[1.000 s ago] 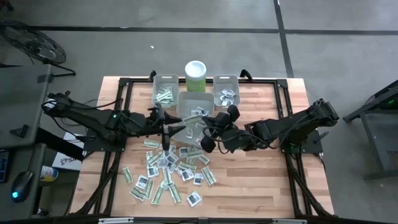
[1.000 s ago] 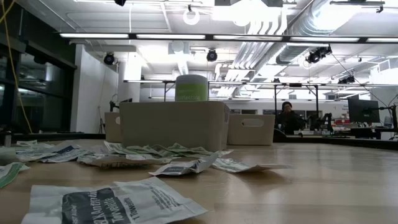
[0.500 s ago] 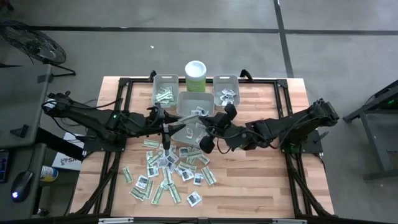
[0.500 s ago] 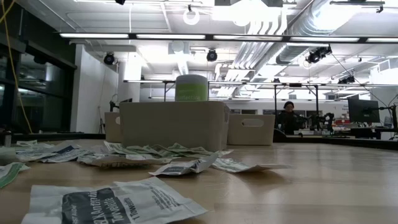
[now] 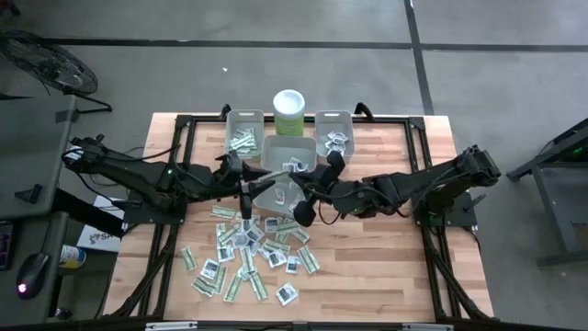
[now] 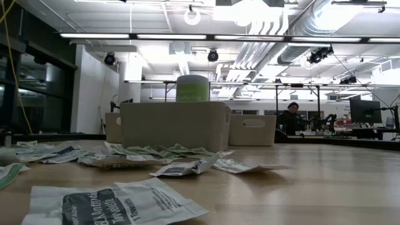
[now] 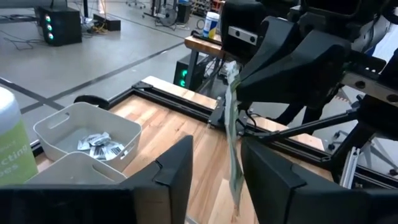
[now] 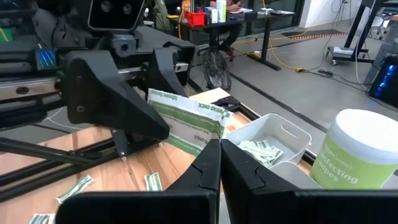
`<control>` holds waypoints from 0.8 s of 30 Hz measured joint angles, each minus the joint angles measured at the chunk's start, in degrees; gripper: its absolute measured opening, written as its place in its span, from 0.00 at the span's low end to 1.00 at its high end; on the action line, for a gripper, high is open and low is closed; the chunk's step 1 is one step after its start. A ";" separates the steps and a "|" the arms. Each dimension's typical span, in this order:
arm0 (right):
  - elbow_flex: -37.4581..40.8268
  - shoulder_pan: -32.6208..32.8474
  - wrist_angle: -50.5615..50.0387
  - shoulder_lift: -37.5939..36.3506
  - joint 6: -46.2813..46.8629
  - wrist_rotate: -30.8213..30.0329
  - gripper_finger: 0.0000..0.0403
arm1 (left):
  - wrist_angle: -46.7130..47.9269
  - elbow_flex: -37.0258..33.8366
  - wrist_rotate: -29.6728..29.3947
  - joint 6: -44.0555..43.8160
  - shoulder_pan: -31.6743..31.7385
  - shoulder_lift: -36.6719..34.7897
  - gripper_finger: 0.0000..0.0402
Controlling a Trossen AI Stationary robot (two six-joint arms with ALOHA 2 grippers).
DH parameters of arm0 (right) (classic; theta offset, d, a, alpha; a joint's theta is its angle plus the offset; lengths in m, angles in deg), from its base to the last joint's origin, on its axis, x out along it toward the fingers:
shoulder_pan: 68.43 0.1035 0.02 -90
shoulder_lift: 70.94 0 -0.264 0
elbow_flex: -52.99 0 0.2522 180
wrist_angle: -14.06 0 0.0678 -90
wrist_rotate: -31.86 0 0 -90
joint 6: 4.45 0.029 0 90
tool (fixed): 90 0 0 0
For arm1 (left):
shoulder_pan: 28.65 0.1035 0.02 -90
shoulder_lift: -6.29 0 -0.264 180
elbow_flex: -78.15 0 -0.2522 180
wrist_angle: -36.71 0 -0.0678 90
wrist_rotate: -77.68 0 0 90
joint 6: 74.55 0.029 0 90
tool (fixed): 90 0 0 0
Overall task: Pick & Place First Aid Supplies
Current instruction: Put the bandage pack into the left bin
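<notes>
On the near half of the wooden surface (image 5: 386, 267) lies a loose scatter of first aid packets (image 5: 248, 253): dozens of narrow green-white strips mixed with small white squares bearing dark print, too many and too overlapped for an exact count. At table height, one printed packet (image 6: 109, 203) fills the foreground, with crumpled ones behind it.

Beyond the far edge of this scatter the two arms meet. The left gripper (image 5: 246, 193) reaches in from the left, the right gripper (image 5: 308, 195) from the right. Between them hangs one held strip (image 7: 233, 134), a long green-white packet seen edge-on from the left wrist and broadside from the right wrist (image 8: 186, 121). The right gripper's fingers (image 8: 205, 171) are pressed together on one end of it; the left gripper's fingers (image 7: 177, 171) stand spread on either side of the strip, and whether they touch it cannot be told.

Under and beyond the grippers stand three grey bins: under them a centre bin (image 5: 287, 154) holding a few packets, beyond them a left rear bin (image 5: 244, 133) holding green strips, and a right rear bin (image 5: 333, 133) holding white squares. One pale green canister (image 5: 289, 112) with a white lid stands between the two rear bins. Far behind, a person (image 6: 290, 119) sits at a desk.
</notes>
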 joint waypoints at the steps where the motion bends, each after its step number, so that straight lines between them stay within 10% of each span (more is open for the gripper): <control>1: 0.00 0.00 -0.22 0.02 -0.02 0.00 0.00 | 0.02 0.00 0.00 -0.01 0.00 0.00 0.31; 8: 0.00 -0.02 -1.81 0.07 0.20 0.00 0.00 | 0.22 0.01 -0.02 0.02 0.00 0.00 0.03; 24: 0.02 -0.79 -6.00 -2.54 3.30 -2.10 0.16 | 5.49 0.02 -2.28 -5.66 0.57 -0.04 0.00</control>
